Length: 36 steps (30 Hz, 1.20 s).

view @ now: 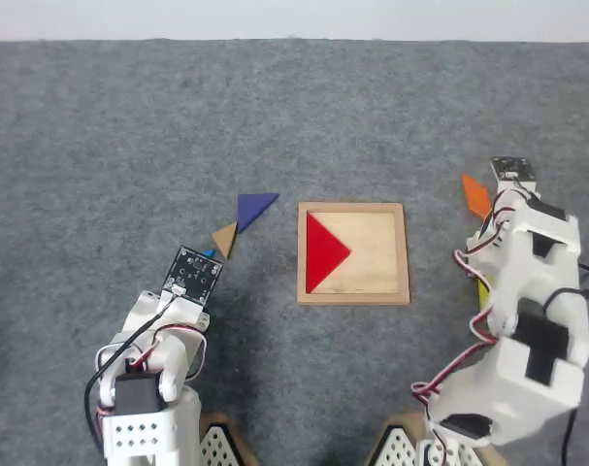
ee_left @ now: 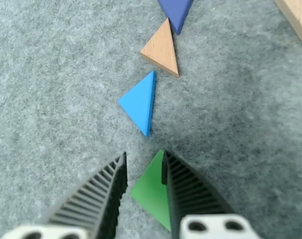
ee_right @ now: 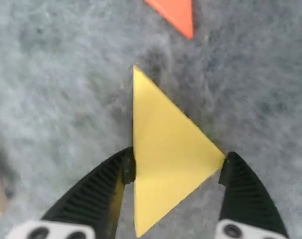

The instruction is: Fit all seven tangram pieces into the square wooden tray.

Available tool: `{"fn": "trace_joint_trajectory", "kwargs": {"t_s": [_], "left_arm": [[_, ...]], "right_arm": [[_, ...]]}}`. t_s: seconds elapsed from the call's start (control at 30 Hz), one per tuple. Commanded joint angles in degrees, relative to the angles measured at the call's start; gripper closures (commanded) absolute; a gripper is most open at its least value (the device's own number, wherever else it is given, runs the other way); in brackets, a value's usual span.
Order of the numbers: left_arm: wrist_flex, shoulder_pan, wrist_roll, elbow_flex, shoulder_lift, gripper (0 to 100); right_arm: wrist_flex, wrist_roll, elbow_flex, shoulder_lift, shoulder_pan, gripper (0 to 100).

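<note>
The square tray (view: 352, 207) sits at the centre of the high view on the grey tabletop (view: 129, 126); one red triangle (view: 321, 252) lies flat in its left half, and six pieces are outside it.

The right fingers (ee_right: 108, 191) pinch the yellow triangle (ee_right: 163, 154), which lies flat at the right of the high view; one bears on a straight edge and the other on a sharp corner. That hold looks poor: the piece could pivot about the corner or slip out on the lift, and a tilted piece may catch the tray's rim or ride up on the red triangle.

The left fingers (ee_left: 103, 199) are spread over the green triangle (ee_left: 151, 194) at the lower left of the high view; one seems to lie over its edge rather than beside it. Closing from here may push the piece along the tabletop instead of gripping it, or knock the light blue triangle (ee_left: 140, 102) just beyond.

The tan triangle (ee_left: 162, 47) and dark blue triangle (view: 253, 205) lie left of the tray; the orange piece (view: 475, 195) lies to its right, beside the right arm, where a sweep could drag it.
</note>
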Motion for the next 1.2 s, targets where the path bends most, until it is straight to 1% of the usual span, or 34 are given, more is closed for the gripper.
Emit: {"fn": "trace_joint_trajectory", "kwargs": {"t_s": [0.0,0.17,0.3,0.47,0.53,0.67,0.87,1.03,1.1,1.17], "left_arm": [[0.2,-0.2,-0.4,-0.4,-1.1,89],[0.2,-0.2,-0.4,-0.4,-1.1,89],[0.2,-0.2,-0.4,-0.4,-1.1,89],[0.2,-0.2,-0.4,-0.4,-1.1,89],[0.2,-0.2,-0.4,-0.4,-1.1,89],[0.2,-0.2,-0.4,-0.4,-1.1,89],[0.2,-0.2,-0.4,-0.4,-1.1,89],[0.2,-0.2,-0.4,-0.4,-1.1,89],[0.2,-0.2,-0.4,-0.4,-1.1,89],[0.2,-0.2,-0.4,-0.4,-1.1,89]], "right_arm": [[2.8,-0.7,0.5,-7.3,-1.8,76.4],[2.7,-1.1,4.7,-12.4,-3.6,76.4],[0.7,-1.8,7.2,-14.4,-2.5,75.4],[-2.9,-1.8,7.7,-12.0,0.9,64.9],[-4.8,-1.8,7.7,-10.1,1.3,63.4],[-8.1,-1.7,6.9,-4.8,1.3,63.7],[-7.6,-1.7,1.9,3.6,1.5,63.7],[-5.2,-1.7,-0.1,4.4,1.1,63.9],[-5.2,-1.7,-0.1,4.2,1.1,67.3],[-5.4,-1.5,0.0,4.3,1.0,73.6]]}}
